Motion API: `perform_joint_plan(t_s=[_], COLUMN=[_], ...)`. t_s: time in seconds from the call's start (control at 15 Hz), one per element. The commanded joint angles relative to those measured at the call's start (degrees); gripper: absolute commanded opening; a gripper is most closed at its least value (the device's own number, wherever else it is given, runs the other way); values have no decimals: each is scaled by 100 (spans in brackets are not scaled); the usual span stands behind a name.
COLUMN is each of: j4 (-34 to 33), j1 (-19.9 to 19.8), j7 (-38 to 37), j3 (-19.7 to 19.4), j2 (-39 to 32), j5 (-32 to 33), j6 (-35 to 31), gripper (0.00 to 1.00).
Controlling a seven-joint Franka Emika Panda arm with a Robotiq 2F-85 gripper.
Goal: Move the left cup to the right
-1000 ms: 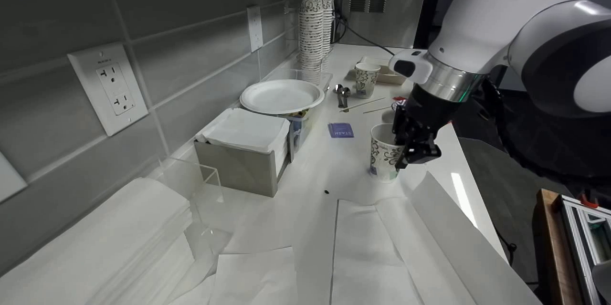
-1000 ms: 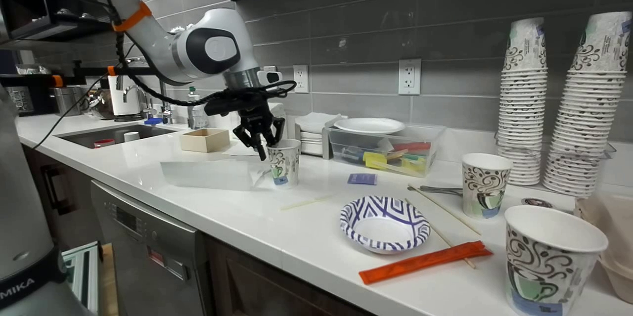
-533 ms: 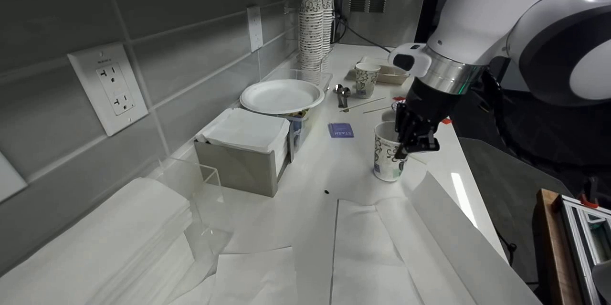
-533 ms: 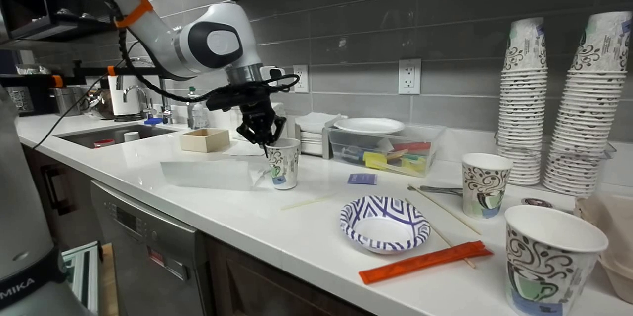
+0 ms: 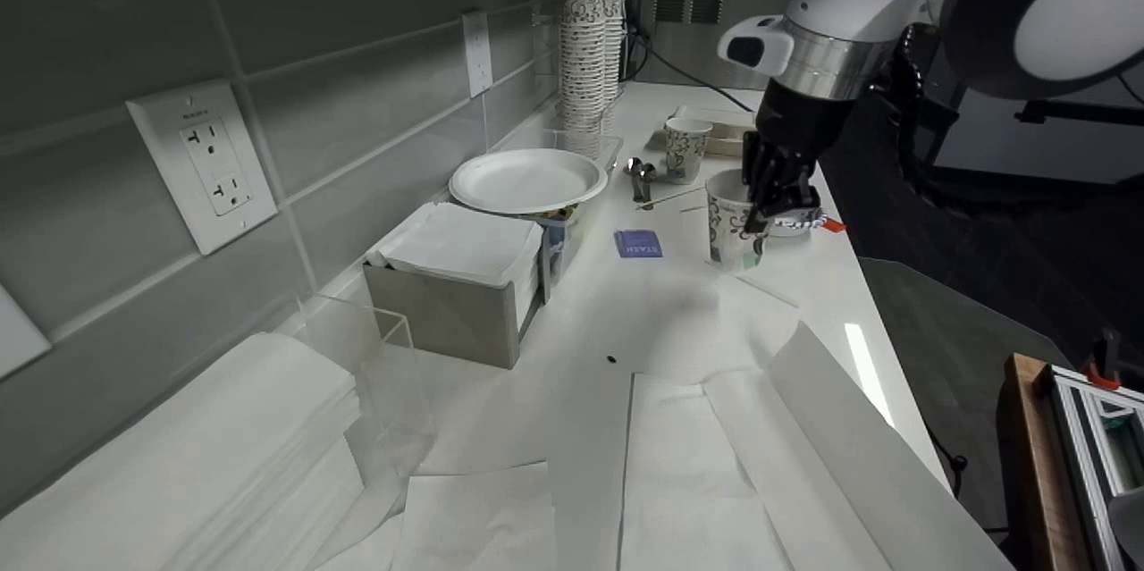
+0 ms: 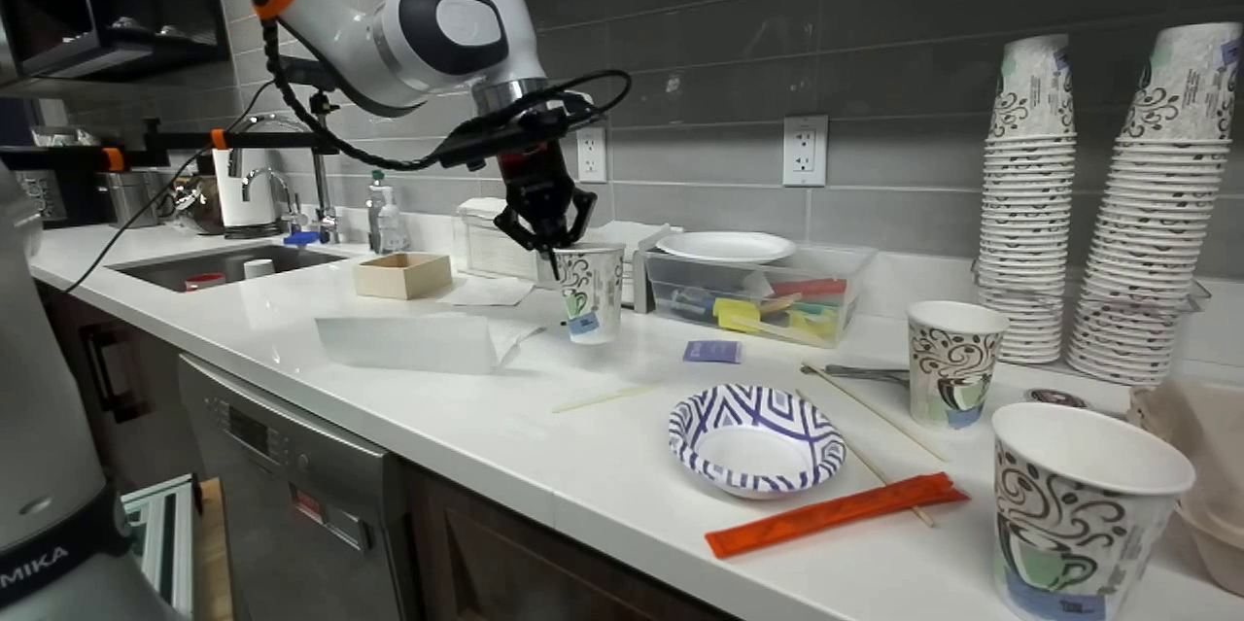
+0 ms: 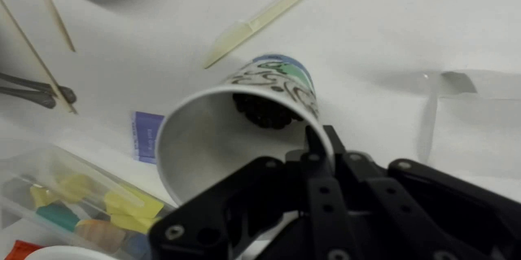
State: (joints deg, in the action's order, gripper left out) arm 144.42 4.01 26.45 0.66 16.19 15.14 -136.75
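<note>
The left cup is a white paper cup with a dark swirl pattern, and it shows in both exterior views (image 5: 728, 227) (image 6: 595, 298). My gripper, in both exterior views (image 5: 760, 212) (image 6: 556, 257), is shut on the cup's rim, one finger inside the wall and one outside. The cup hangs a little above the counter, with a shadow under it. In the wrist view the cup (image 7: 220, 138) is tilted in view, its mouth towards the camera, with dark lumpy contents at the bottom. The gripper's fingertips (image 7: 321, 136) pinch its rim there.
Two similar cups (image 6: 957, 368) (image 6: 1079, 524), a patterned bowl (image 6: 756, 451), a red packet (image 6: 836, 516) and tall cup stacks (image 6: 1030, 242) stand to the right. A purple packet (image 6: 712, 351), a pale plastic knife (image 7: 264, 18) and a clear box (image 6: 826, 305) under a white plate (image 6: 726, 247) are nearby.
The gripper closed on the cup's rim and lifted the cup off the counter. Arm and cup moved along the counter, towards the purple packet and the other cups.
</note>
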Motion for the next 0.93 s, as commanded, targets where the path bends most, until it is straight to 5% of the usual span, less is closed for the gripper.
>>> perform_joint_plan(t_s=[0.0,0.87], j4=[-541,-2218], j1=[-122,-649], j7=[272,487], j3=[-134,-469], j2=[-438,-1877], j5=[234,376], j6=[48,59], gripper=[1,1])
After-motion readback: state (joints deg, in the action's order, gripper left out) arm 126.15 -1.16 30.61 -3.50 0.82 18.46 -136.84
